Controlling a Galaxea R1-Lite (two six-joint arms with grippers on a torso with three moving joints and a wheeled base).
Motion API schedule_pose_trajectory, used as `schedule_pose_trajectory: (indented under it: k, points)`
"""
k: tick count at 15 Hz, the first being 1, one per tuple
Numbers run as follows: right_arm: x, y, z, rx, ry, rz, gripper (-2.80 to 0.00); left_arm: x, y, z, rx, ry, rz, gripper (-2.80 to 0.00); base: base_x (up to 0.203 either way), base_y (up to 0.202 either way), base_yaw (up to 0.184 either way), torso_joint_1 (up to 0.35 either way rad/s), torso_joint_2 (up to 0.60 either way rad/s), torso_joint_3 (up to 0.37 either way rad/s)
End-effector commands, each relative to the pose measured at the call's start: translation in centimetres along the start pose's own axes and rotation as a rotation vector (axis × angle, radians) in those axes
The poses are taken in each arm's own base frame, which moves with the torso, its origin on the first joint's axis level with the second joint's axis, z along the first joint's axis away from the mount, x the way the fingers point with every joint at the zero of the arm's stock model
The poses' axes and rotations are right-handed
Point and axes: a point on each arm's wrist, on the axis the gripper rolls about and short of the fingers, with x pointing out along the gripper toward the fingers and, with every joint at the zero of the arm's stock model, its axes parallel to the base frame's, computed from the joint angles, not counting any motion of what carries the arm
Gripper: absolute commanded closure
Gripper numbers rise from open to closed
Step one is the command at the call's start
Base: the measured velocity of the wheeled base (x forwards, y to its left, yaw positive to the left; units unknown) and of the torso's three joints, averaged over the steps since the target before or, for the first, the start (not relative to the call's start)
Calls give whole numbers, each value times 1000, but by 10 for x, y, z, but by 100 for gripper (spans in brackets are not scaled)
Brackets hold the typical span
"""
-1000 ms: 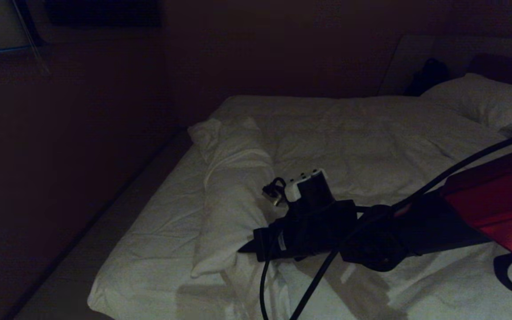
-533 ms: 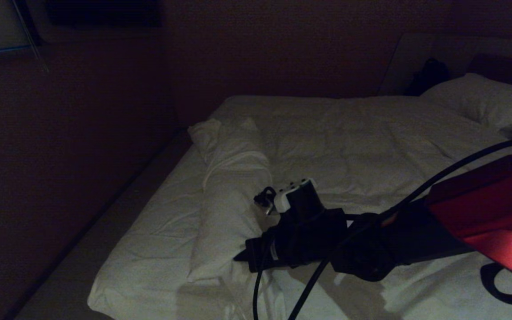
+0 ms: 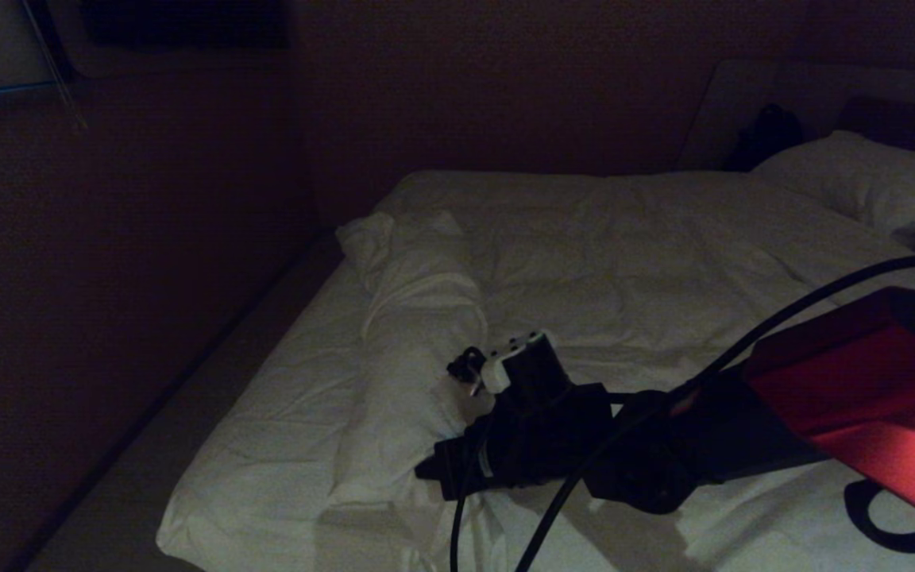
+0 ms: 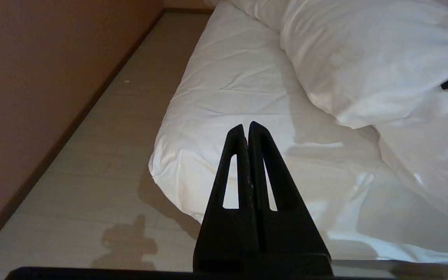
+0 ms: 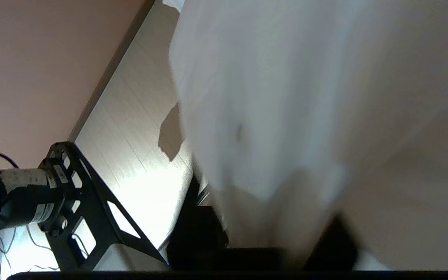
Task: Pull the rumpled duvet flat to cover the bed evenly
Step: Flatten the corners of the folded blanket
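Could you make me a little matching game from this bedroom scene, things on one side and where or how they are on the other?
1. puffy white quilted duvet
2. plump white pillow
3. black left gripper
4. thin white fitted sheet

A. at the head end of the bed
B. shut, near the bed's foot corner
C. bunched into a roll along its left edge
D. bare along the bed's left side

Pairs: 1-C, 2-A, 3-B, 4-D

The bed stands on a pale floor, carrying a rumpled white duvet, folded back near its edge, and a pillow.
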Motion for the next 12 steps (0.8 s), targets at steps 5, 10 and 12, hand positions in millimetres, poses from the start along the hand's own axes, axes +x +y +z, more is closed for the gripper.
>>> schedule_pose_trajectory:
  k: [5, 10, 12]
  points:
    - [-28, 10, 18, -16, -82, 14, -280, 0, 0, 0, 0, 0, 0, 0, 0, 0, 0, 0, 0, 0]
    - [-90, 11, 44, -36, -208, 54, -280, 0, 0, 0, 0, -2, 0, 0, 0, 0, 0, 0, 0, 0]
    - [-113, 8, 51, -36, -242, 88, -280, 0, 0, 0, 0, 0, 0, 0, 0, 0, 0, 0, 0, 0]
